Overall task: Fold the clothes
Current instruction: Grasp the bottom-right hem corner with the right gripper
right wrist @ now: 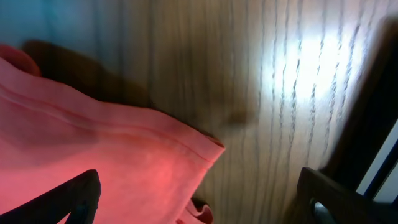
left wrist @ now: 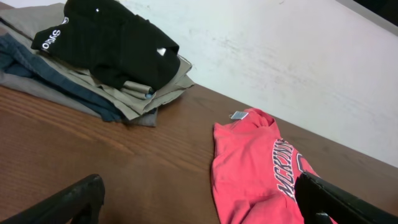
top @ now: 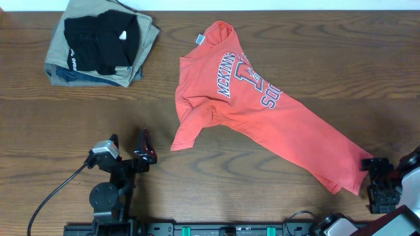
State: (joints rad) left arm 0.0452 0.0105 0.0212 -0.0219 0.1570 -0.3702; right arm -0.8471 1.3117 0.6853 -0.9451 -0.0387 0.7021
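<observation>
Folds hide some lettering on the T-shirt (top: 275, 121); right wrist view blurred.

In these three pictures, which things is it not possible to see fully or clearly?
- T-shirt lettering: overhead, folds hide the word ends; left wrist, the left gripper and the bottom edge cut it off.
- Stack under the black garment: overhead, it covers the pieces below, so they cannot be counted.
- T-shirt hem: right wrist, blurred and dim; the rest is out of frame.

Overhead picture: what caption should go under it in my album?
A rumpled red T-shirt lies on a wooden table, with a stack of folded clothes nearby.
</observation>
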